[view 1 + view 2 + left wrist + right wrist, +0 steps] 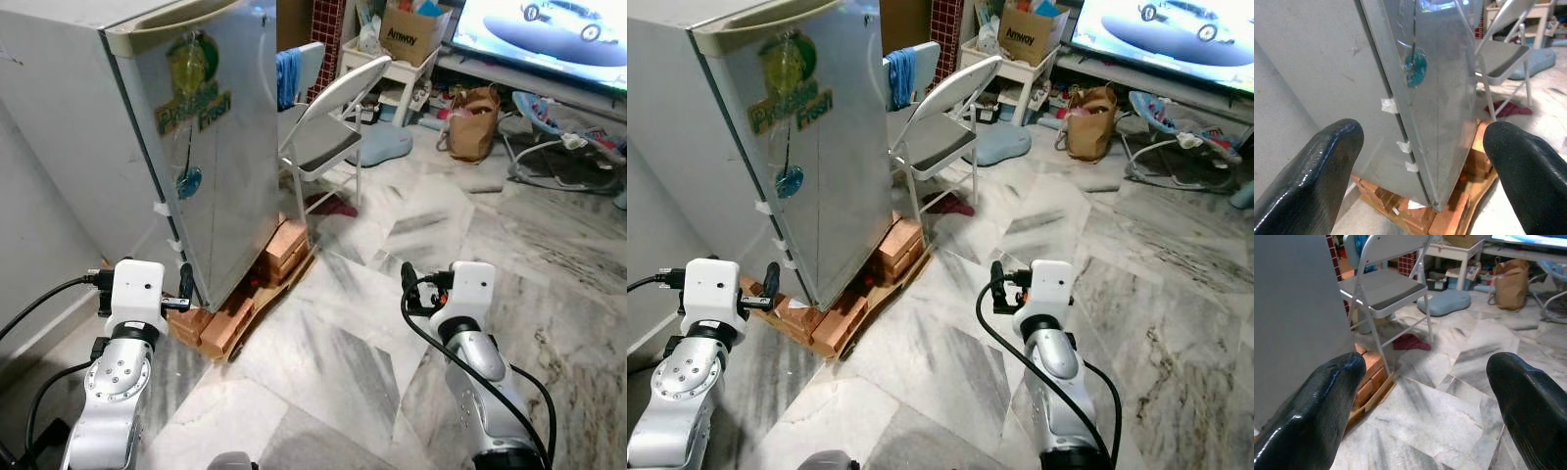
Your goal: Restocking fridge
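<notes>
Fridge [211, 147] at my 11 o'clock: dull silver-grey door, cream top trim, a yellow-green sticker [193, 93] with green lettering, a small teal round sticker [189, 182] below it, white tape tabs on the edge. Bricks [240, 304] under it: orange-red, on a tan wooden board. Floor [392, 323]: grey-white marble, dark veining. Folding chair [328, 127] at 12 o'clock: pale grey, blue cloth [288, 76] behind it. Paper bag [472, 122] at 1 o'clock: brown. My fingers [1312, 181]: glossy black; my arms silver, wrist housings white.
</notes>
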`<state>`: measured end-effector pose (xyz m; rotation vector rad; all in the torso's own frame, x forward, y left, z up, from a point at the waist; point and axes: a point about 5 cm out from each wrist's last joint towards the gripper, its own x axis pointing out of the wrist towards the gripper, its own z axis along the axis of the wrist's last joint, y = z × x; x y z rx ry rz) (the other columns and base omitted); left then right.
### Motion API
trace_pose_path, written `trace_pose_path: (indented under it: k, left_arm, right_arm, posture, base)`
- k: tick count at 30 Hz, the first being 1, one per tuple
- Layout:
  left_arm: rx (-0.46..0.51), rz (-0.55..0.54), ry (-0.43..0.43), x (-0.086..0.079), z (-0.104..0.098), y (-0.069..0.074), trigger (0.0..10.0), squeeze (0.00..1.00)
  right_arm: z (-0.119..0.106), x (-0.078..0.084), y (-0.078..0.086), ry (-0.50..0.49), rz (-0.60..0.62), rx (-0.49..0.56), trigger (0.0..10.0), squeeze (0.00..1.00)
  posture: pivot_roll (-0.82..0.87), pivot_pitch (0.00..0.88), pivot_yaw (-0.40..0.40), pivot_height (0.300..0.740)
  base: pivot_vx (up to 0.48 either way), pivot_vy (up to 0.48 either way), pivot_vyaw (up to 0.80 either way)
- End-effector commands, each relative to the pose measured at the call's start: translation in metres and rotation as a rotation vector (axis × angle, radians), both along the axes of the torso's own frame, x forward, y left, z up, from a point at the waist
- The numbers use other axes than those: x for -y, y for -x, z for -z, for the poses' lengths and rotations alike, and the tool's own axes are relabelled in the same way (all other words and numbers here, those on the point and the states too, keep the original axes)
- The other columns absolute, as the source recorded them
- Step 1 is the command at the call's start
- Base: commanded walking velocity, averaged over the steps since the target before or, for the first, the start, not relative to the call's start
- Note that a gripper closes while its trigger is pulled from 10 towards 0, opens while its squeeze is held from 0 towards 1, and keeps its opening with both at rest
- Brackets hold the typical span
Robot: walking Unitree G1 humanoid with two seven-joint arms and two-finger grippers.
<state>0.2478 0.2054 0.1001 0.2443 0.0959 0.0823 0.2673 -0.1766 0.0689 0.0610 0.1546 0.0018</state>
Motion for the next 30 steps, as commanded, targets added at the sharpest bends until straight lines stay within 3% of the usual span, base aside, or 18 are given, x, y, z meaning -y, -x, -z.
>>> trace_pose_path:
  k: [1, 11, 15, 19, 30]
  left_arm:
    - [0.01, -0.028, -0.015, -0.007, -0.002, -0.002, 10.0, 0.0]
    - [0.023, 0.04, 0.001, 0.0, -0.012, -0.005, 10.0, 0.0]
    - [0.022, 0.106, -0.017, 0.006, -0.012, -0.002, 10.0, 0.0]
    - [0.015, 0.107, -0.011, 0.007, -0.007, 0.004, 10.0, 0.0]
    - [-0.011, 0.087, 0.072, 0.015, 0.001, 0.001, 10.0, 0.0]
  right_arm:
    - [-0.01, 0.0, -0.003, -0.002, -0.005, 0.046, 10.0, 0.0]
    - [-0.021, -0.002, -0.009, -0.032, 0.018, 0.083, 10.0, 0.0]
    - [-0.02, 0.003, -0.003, -0.03, 0.048, 0.082, 10.0, 0.0]
    - [-0.014, 0.011, 0.006, -0.037, 0.083, 0.053, 10.0, 0.0]
    - [-0.013, 0.004, 0.002, -0.064, 0.06, 0.027, 10.0, 0.0]
  posture:
    - [0.12, 0.034, -0.052, 0.74]
    - [0.11, 0.08, -0.025, 0.74]
    - [0.1, 0.099, -0.018, 0.74]
    - [0.09, 0.085, -0.032, 0.74]
    - [0.12, 0.085, -0.088, 0.74]
  base:
    - [0.24, 0.255, 0.49]
    - [0.288, 0.38, 0.04]
    - [0.292, 0.382, 0.0]
    - [0.292, 0.382, 0.0]
    - [0.054, 0.447, -0.68]
